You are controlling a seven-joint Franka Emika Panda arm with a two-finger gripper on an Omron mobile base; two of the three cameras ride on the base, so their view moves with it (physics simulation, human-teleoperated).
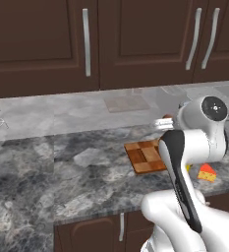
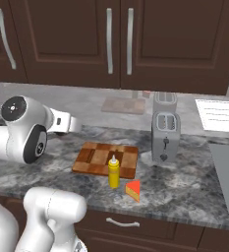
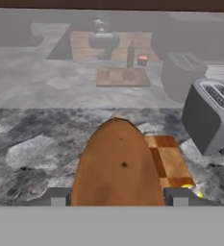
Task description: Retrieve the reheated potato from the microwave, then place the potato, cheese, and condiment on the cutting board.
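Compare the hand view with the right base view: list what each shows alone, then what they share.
Hand view alone: the potato up close, clamped between the gripper fingertips, above the counter just short of the board.

Right base view alone: the yellow condiment bottle standing whole at the board's front edge, the cheese wedge beside it on the counter, the cabinet doors above, and the arm.

Both: the checkered cutting board, bare of food, the silver toaster to its right, and the marbled counter.
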